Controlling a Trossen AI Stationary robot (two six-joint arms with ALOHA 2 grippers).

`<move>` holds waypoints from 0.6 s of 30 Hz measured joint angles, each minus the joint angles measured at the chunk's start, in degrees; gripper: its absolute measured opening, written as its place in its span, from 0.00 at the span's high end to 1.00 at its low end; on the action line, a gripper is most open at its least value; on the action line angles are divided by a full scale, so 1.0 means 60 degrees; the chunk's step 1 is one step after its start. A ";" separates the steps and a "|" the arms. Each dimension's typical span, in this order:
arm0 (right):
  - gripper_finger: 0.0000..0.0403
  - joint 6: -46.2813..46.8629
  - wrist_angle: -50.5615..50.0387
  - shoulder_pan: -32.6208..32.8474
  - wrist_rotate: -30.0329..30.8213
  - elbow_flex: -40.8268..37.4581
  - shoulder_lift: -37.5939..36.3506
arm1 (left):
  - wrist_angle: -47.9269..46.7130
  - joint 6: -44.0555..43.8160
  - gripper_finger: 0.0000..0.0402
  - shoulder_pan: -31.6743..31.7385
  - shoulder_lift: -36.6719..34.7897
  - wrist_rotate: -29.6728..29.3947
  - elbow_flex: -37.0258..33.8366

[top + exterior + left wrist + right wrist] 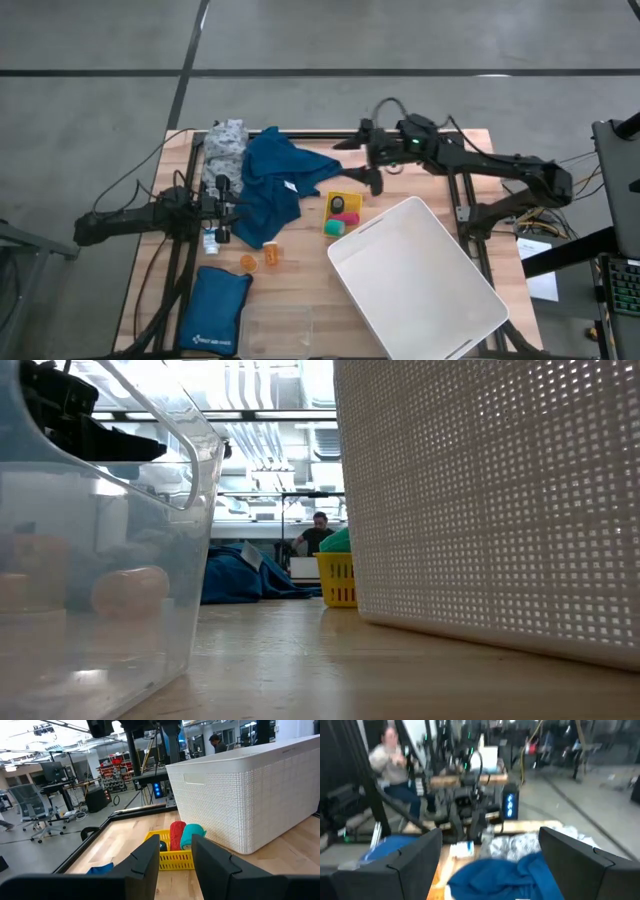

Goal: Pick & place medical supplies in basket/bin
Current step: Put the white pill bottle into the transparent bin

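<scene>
From above: right gripper [377,178] raised over the far middle of the table [300,285], beside the blue cloth garment [272,185] and far of the small yellow basket [342,214] holding pink and teal bandage rolls. Looks like a retreat step, nothing gripped. Left gripper [222,190] parked at the garment's left edge. Large white basket [418,277] fills the near right, leaving little room on that side; grey dotted cloth [227,142] far left; two orange pill bottles [260,259] and a blue padded pouch [216,308] near left.

At table height: clear bin [100,560] near left, white basket wall right, garment and yellow basket down the open lane between.

Through the left wrist: fingers [145,862] slightly parted, empty, aimed at the yellow basket with the rolls [186,835].

Through the right wrist: fingers [405,860] spread wide over the garment, empty. Next move probably a draw back to the right toward the arm's base, still raised.
</scene>
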 joint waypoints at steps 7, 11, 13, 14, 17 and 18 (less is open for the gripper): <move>0.19 0.1673 0.2543 -0.0676 0.0360 -0.2142 -0.1352 | 0.0000 0.0002 0.71 0.0001 0.0000 0.0000 -0.0001; 0.19 0.2766 0.2296 -0.1293 0.1610 -0.2662 -0.2049 | 0.0000 0.0000 0.71 0.0000 0.0003 0.0000 0.0000; 0.19 0.2769 0.2288 -0.1458 0.1806 -0.2869 -0.2297 | 0.0000 0.0000 0.71 0.0003 0.0004 0.0000 0.0000; 0.19 0.2654 0.2275 -0.1493 0.1810 -0.2957 -0.2404 | 0.0000 0.0000 0.71 0.0000 0.0004 0.0000 0.0000; 0.19 0.2326 0.2305 -0.1482 0.1797 -0.3156 -0.2576 | 0.0000 0.0003 0.71 0.0000 0.0000 -0.0002 0.0000; 0.19 0.2344 0.2303 -0.1482 0.1931 -0.3214 -0.2578 | 0.0000 0.0001 0.71 0.0002 0.0000 0.0000 0.0000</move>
